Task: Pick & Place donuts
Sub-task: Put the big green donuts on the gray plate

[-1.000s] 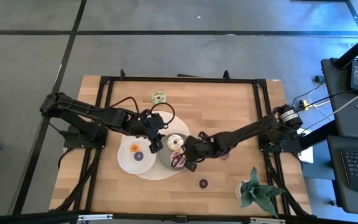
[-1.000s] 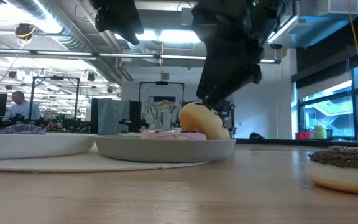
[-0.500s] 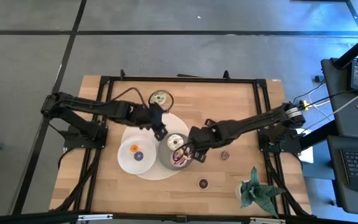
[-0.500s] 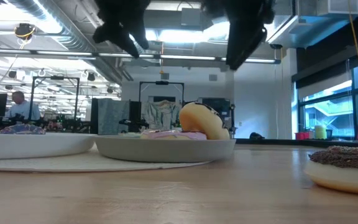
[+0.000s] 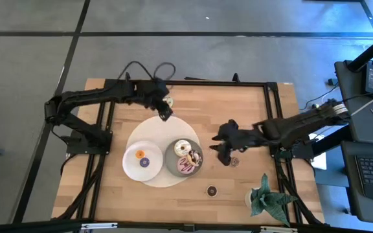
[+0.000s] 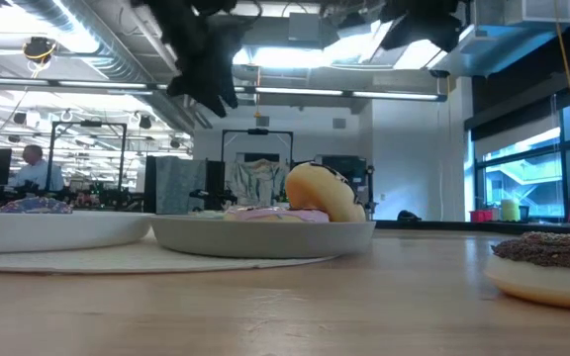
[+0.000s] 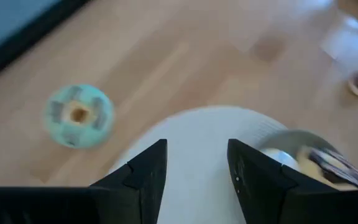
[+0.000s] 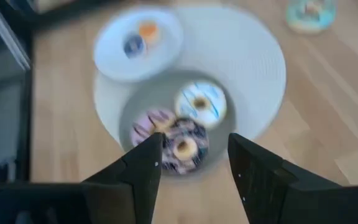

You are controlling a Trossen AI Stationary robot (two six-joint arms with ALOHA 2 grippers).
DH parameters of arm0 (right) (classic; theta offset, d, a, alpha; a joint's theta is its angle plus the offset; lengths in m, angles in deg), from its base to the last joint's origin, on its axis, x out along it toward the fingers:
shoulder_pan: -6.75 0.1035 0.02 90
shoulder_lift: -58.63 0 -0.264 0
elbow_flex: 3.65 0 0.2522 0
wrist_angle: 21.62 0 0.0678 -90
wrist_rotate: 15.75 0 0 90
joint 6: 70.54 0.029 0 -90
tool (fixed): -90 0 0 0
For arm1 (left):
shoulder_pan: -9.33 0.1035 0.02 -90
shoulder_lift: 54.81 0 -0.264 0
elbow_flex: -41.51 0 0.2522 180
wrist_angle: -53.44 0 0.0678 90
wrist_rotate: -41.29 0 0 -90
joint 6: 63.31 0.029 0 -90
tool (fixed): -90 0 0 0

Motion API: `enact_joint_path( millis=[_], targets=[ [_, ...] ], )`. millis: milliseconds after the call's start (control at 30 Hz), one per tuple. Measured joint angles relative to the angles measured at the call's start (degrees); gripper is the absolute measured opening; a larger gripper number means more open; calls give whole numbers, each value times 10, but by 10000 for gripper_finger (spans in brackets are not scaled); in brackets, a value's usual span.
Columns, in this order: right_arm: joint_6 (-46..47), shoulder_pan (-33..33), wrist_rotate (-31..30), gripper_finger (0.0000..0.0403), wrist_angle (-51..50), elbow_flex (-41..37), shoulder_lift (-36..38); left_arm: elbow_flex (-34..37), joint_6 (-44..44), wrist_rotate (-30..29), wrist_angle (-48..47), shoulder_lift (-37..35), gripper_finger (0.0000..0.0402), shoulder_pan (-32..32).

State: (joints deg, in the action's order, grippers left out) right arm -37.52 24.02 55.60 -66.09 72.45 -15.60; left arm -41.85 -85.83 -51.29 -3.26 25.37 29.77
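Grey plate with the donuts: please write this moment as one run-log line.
round grey plate: three iced donuts inside | left gripper: open, near green-iced donut | right gripper: open, empty | small brown donut: on wooden table

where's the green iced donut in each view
High view: green donut on bare wood at the table's far edge, partly hidden by the left gripper.
Low view: not visible.
Left wrist view, beside the white mat.
Right wrist view, beyond the mat.
Shared landmark: the white mat.

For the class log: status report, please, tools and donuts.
Left tool open, empty, near green donut. Right tool open, empty, beside grey plate holding three donuts. Nothing in the way.
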Motion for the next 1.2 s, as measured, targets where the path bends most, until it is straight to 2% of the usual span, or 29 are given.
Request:
enact_joint_path(
  millis=[100,200,367,633,833,1200],
  targets=[
    [-15,15,-49,184,72,-60,41,28,23,52,40,-1,164,47],
    [-28,18,-71,184,85,-93,74,74,28,118,112,-1,164,92],
    [26,15,-72,184,84,-116,87,145,28,96,206,0,160,154],
    [26,-25,-73,184,87,-122,87,187,28,66,240,0,161,226],
    [26,-49,-73,184,87,-122,87,210,29,75,300,39,157,232],
    [24,-57,-73,184,87,-122,87,212,28,82,326,169,155,226]
  ],
)
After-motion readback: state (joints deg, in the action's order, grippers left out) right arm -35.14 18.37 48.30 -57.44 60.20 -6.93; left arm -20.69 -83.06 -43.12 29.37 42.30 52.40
